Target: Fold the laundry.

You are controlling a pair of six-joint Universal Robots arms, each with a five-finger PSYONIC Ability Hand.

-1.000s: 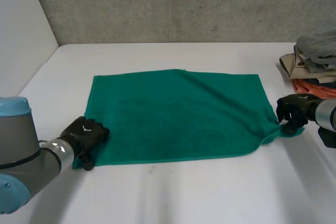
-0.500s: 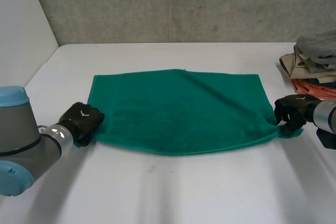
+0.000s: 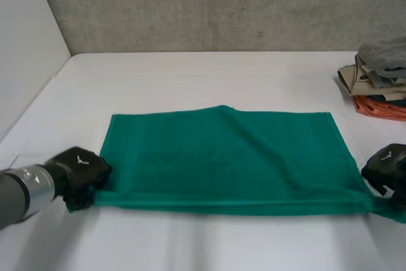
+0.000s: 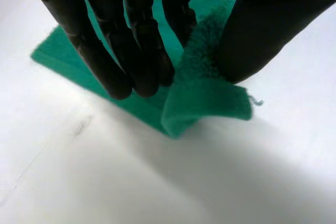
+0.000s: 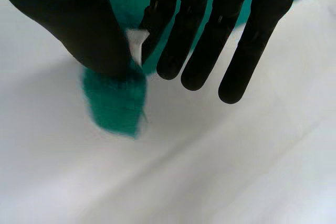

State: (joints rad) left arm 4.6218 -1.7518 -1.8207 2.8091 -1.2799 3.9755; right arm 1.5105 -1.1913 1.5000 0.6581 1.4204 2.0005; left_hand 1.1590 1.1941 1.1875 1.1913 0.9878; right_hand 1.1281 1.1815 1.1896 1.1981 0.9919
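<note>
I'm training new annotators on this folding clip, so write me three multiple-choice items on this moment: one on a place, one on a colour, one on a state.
1. Where on the table does the pile of clothes lie?
A. at the far right edge
B. in the middle
C. at the near left corner

2. What colour is the towel?
A. red
B. green
C. white

3. What is the left hand doing?
A. lying flat and open on the table
B. pinching the towel's near left corner
C. holding a hanger

Key:
1 A: the head view shows the pile at the table's far right edge, apart from the towel.
2 B: the towel is green in every view.
3 B: the left wrist view shows the corner caught between thumb and fingers.
</note>
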